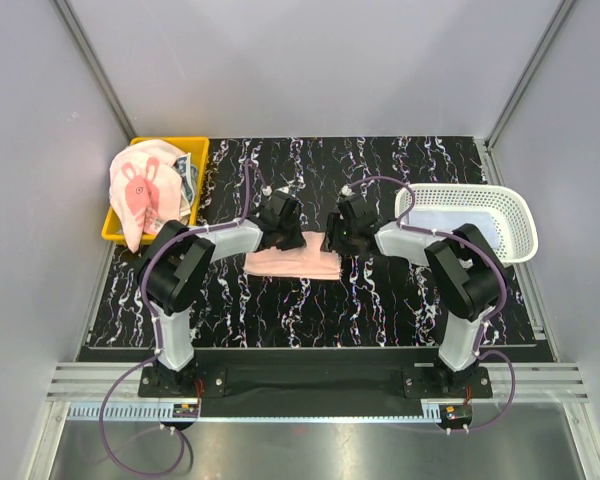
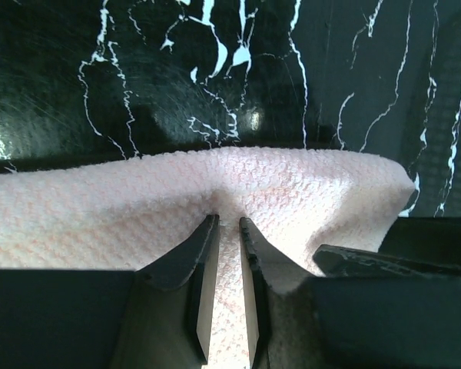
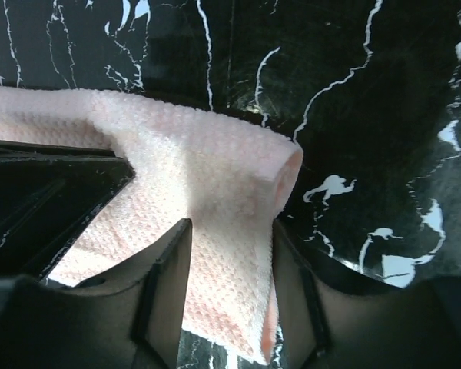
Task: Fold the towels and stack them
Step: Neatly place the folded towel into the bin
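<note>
A plain pink towel (image 1: 292, 263) lies folded on the black marble table, in the middle between the arms. My left gripper (image 1: 280, 228) is near the middle of its far edge and my right gripper (image 1: 346, 232) at its far right edge. In the left wrist view the left gripper (image 2: 228, 220) has its jaws almost together, pinching a ridge of the pink towel (image 2: 100, 207). In the right wrist view the right gripper (image 3: 230, 224) stands wider, with a thicker fold of the pink towel (image 3: 200, 146) filling the gap. A pink rabbit-print towel (image 1: 138, 190) hangs over the bin, with other cloths partly hidden under it.
A yellow plastic bin (image 1: 196, 150) stands at the far left of the table. A white mesh basket (image 1: 500, 200) stands at the far right, close to my right arm. Grey walls close in the sides and back.
</note>
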You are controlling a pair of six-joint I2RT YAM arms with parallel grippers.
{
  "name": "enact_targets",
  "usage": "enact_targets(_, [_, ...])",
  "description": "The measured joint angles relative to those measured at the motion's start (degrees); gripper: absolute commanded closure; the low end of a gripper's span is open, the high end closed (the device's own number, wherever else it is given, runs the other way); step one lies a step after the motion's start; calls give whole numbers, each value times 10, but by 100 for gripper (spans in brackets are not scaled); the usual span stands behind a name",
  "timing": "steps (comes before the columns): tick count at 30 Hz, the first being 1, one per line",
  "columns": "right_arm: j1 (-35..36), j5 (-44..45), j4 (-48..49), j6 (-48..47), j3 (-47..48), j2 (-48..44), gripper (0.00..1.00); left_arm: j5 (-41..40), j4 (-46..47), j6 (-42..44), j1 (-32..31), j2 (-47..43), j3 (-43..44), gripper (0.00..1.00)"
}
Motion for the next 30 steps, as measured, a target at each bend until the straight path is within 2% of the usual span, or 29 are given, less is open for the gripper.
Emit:
enact_targets(8, [9, 3, 10, 21, 0, 9, 69, -15, 1, -16, 0, 0, 0, 78])
enact_targets(13, [11, 5, 5, 26, 4, 15, 94, -17, 1, -23, 0, 0, -1, 77])
enact_targets(15, [13, 14, -6, 23, 10, 17, 100, -16, 0, -24, 0, -1, -1, 74])
enact_targets(18, [18, 33, -31, 14, 23, 17, 100, -15, -15, -24, 0, -15, -1, 72])
enact_targets(21, [21, 56, -65, -6, 36, 17, 100, -15, -60, -20, 0, -66, 0, 71])
enact_targets(30, [21, 177, -215, -88, 71, -27, 100, -13, -179, 42, 0, -347, 35, 70])
